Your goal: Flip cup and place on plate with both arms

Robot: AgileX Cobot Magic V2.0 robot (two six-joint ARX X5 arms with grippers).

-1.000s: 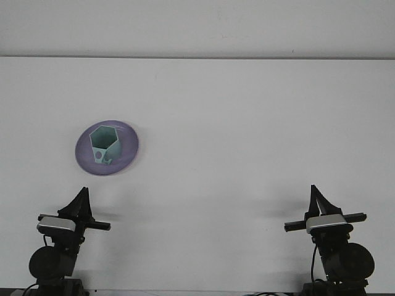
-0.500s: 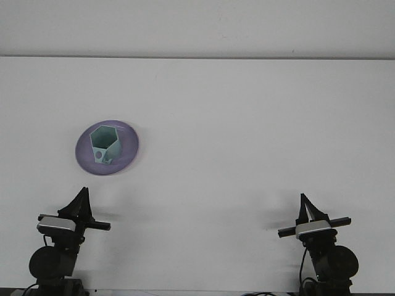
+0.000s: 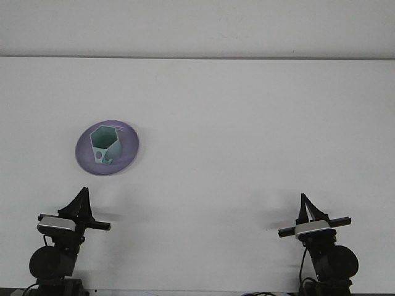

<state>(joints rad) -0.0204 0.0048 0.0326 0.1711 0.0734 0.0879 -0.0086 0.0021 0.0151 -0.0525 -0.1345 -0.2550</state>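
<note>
Both claws low, well apart; cup (image 3: 104, 143) upright on plate (image 3: 126, 154).

I have both arms drawn back to the near edge of the worktop (image 3: 247, 123), low in the front view. My left pincer (image 3: 82, 196) sits at the near left corner of the worktop, its dark fingers coming together into a single point aimed away from me, nothing between them. Behind it I see the pale wrist block with its dark crossbar, the right end lower than the left, and the round black joint below. My right pincer (image 3: 303, 202) sits at the near right corner, fingers likewise drawn to a point and holding nothing; its crossbar tilts, the left end lower than the right.
</note>
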